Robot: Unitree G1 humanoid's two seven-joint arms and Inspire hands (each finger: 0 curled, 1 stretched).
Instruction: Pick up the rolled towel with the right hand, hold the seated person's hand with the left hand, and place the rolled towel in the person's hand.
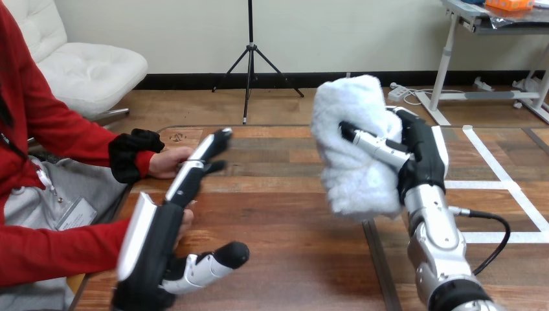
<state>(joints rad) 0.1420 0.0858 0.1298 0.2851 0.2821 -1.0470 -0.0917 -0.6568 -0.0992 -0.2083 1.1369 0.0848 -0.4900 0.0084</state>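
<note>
My right hand [422, 155] is raised above the table's right half, its fingers curled round a white rolled towel [353, 146] that stands roughly upright in the grip. My left hand [154, 241] is raised at the left, with straight fingers [194, 170] reaching forward and the thumb spread out to the right. The person's hand [169, 162], with a black cuff, rests at the table's left edge lower than those fingertips; I cannot tell whether my fingers touch it. A bit of the person's other hand [187, 220] shows just behind my left palm.
The wooden table [285, 214] stretches between my two hands. White tape lines [498, 184] mark its right part. The person's red sleeves come in from the left edge, one along the table's near left corner.
</note>
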